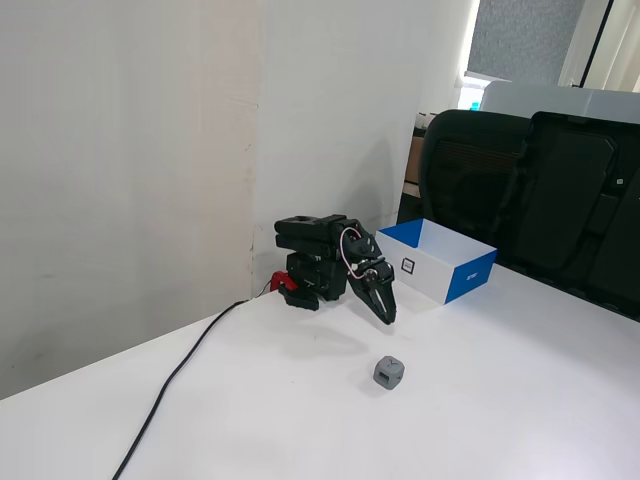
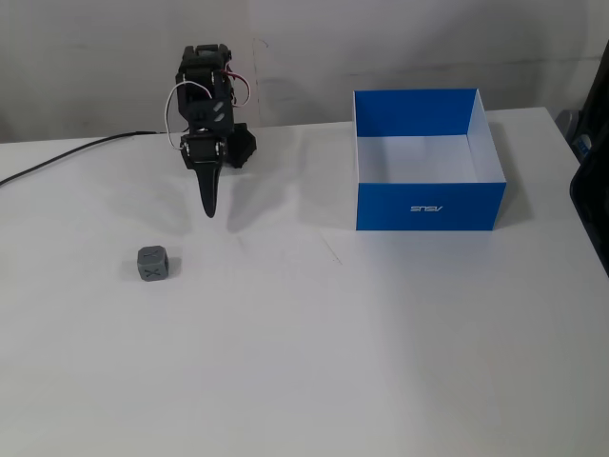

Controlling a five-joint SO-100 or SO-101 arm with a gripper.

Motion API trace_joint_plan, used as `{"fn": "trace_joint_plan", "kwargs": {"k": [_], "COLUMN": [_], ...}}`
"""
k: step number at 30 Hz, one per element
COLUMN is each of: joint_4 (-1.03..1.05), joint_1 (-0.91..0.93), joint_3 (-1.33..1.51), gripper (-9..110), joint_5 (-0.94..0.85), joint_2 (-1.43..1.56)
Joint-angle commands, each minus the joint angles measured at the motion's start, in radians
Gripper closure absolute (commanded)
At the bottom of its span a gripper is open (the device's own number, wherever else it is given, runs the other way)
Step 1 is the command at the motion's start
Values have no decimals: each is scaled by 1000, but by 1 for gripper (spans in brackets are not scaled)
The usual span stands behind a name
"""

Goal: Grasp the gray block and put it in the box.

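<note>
A matte black arm (image 2: pixel 211 95) with white-pink looping wires and a tapered black pincer (image 2: pixel 208 209).

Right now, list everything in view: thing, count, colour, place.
small matte gray block: one, gray with a dark mark on top, on the table, apart from the pincer, untouched.
shallow open-top cardboard box: one, blue and white, on the table, right of the arm in a fixed view.
white table: one, white, under everything.
black cable: one, black, running across the table to the arm's base.
black office chairs: two, black, behind the table.
black robot arm: one, black, folded at the table's back edge.
pincer: one, black, pointing down, holding nothing.
</note>
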Motion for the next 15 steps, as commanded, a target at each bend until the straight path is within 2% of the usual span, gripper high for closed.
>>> {"fn": "trace_joint_plan", "kwargs": {"k": [1,9,12,15], "joint_4": [-61,-55,21,18], "joint_1": [69,71,-117,-196], "joint_3": [46,35,-83,-127], "gripper": [101,101,101,101], "joint_5": [-17,-6,-3,-17], "joint_2": [12,12,11,-3]}}
